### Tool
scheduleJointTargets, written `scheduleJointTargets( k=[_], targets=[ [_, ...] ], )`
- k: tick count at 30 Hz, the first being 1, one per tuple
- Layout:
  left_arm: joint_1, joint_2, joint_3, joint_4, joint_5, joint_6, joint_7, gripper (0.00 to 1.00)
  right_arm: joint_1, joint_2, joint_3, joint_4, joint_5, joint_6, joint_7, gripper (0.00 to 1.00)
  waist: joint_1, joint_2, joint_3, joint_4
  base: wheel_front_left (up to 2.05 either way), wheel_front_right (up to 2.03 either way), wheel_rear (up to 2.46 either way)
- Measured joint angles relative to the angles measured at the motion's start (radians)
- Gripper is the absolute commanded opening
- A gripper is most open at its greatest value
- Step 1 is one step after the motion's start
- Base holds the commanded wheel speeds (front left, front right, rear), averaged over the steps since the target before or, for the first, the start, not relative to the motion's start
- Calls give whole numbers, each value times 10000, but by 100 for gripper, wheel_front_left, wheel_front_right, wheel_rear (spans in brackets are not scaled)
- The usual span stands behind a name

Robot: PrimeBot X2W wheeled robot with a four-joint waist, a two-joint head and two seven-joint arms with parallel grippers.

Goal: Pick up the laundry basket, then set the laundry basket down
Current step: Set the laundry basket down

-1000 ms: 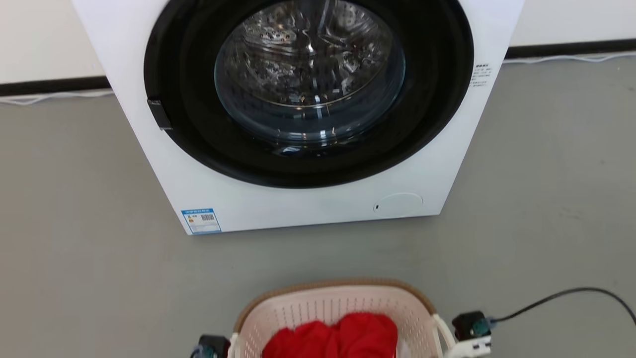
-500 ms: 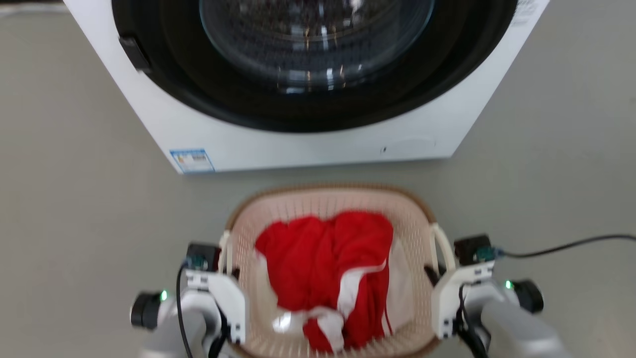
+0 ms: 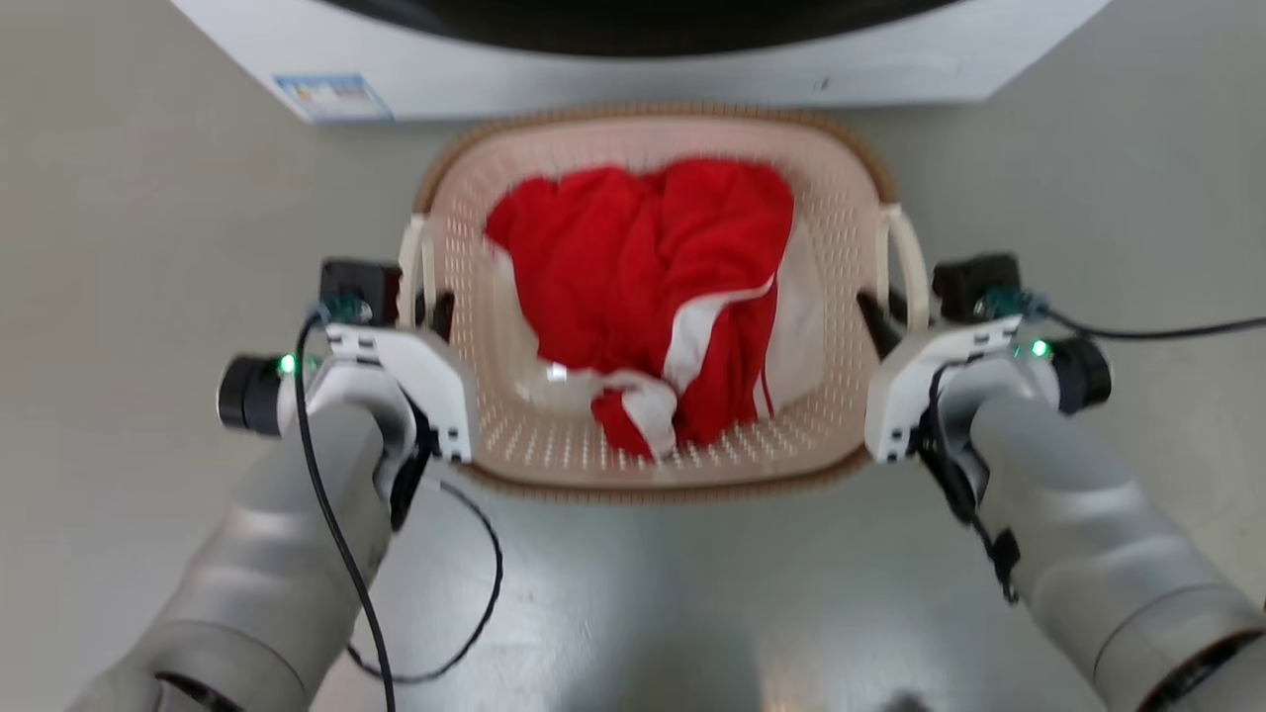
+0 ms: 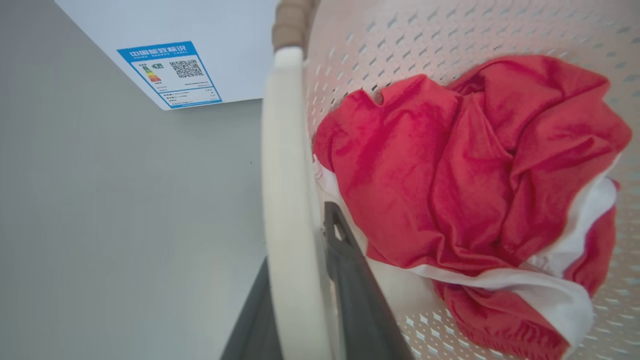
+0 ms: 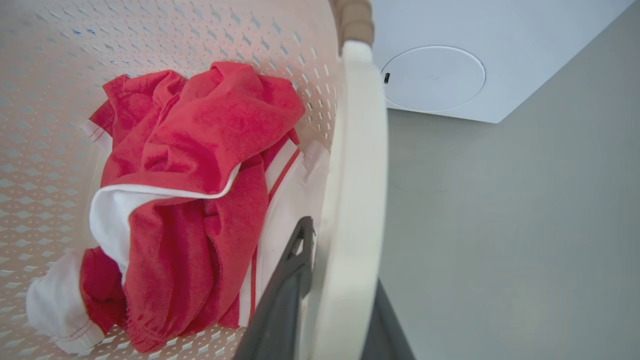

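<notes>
The laundry basket (image 3: 554,450), cream perforated plastic with a brown rim, sits between my two arms just in front of the washer. Red and white clothes (image 3: 653,287) lie in it. My left gripper (image 3: 427,302) is shut on the basket's white left loop handle (image 4: 287,200), one dark finger on each side of it. My right gripper (image 3: 885,307) is shut the same way on the right loop handle (image 5: 355,200). Whether the basket rests on the floor or hangs above it, I cannot tell.
The white washer (image 3: 633,69) stands right behind the basket's far rim, with a blue label (image 3: 331,96) at its lower left corner. A black cable (image 3: 1147,331) runs off to the right from my right wrist. Grey floor lies on both sides.
The head camera has tilted down, so the washer door has left the picture and more of both arms shows. The gap between the basket's far rim and the washer has closed in the picture.
</notes>
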Motion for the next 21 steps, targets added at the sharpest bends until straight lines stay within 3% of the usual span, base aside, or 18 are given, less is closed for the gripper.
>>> scheduleJointTargets(
  k=[10,21],
  targets=[
    [-804,267,623,-627,451,2,2,0,-1162,17,-431,322,-353,12,-284,0,0,0,1822,42,0,0,0],
    [-1434,451,941,-796,1035,-15,0,0,-1860,48,-748,399,-529,19,-403,0,0,0,2964,-222,0,0,0]
  ],
)
